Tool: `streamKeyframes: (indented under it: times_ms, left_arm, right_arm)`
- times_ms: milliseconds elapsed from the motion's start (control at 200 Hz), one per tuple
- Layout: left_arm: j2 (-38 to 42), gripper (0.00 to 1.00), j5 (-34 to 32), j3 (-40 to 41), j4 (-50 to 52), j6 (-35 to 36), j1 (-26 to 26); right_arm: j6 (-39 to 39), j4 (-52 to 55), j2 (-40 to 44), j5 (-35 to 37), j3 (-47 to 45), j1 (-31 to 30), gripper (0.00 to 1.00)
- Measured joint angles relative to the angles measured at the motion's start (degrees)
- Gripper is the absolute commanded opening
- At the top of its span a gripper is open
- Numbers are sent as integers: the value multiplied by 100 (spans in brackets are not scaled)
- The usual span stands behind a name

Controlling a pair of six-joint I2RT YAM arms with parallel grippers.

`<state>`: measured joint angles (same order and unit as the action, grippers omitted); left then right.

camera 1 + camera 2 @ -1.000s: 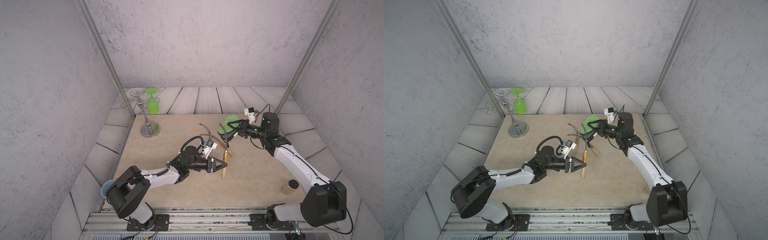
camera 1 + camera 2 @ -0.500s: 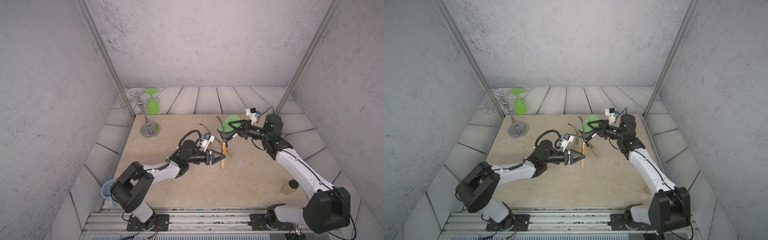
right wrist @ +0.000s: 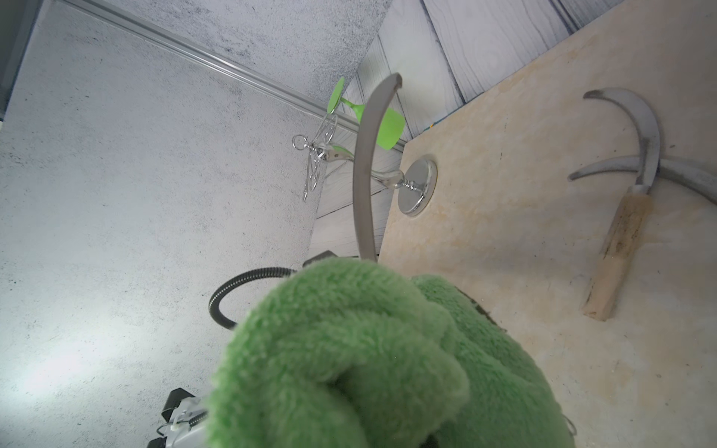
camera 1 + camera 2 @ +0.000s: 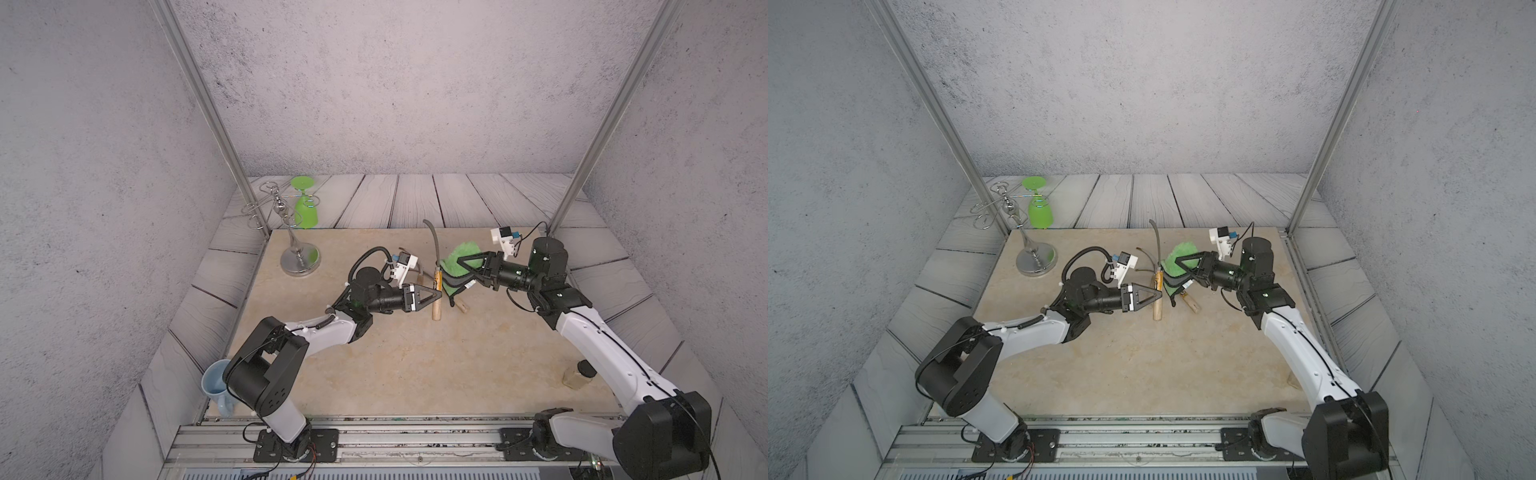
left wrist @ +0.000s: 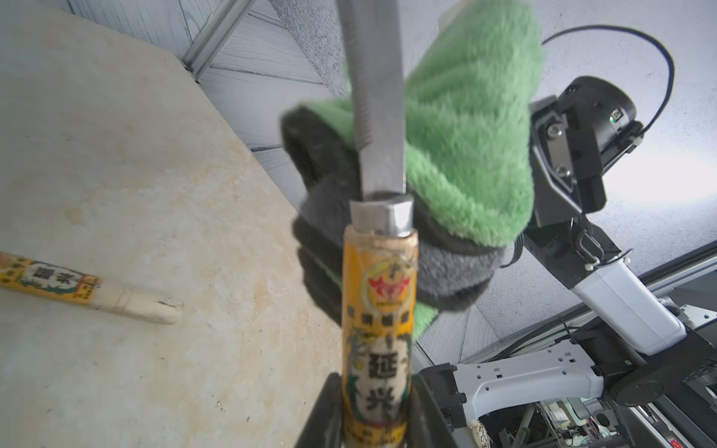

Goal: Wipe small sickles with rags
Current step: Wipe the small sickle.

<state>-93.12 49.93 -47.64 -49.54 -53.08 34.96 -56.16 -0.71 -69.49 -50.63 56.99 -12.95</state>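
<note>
Raised a little since a second ago, sickle now is held near level, blade to the back. Left gripper jaws are clamped on its labelled handle. Right gripper has moved a little, jaws pinching rag, which sits against the blade base. Plain sickle and second labelled sickle lie on the table nearby.

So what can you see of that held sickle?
The sickle has a thin curved grey blade, finely toothed on one edge, a metal collar and a pale wooden handle with an orange printed label. It is held roughly level, blade pointing to the back. The left gripper grips its handle; the green rag, held by the right gripper, lies against its blade base.
</note>
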Motion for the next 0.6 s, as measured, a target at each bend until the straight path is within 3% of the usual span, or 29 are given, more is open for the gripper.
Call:
streamKeyframes:
  times_ms: [260, 601]
  left_arm:
    - [804, 0, 35, 658, 210, -24, -164]
    - [2218, 0, 94, 1224, 1895, 800, -162]
  right_arm:
    - [911, 1163, 129, 365, -17, 0, 30]
    - [2321, 2881, -350, 1029, 133, 0, 31]
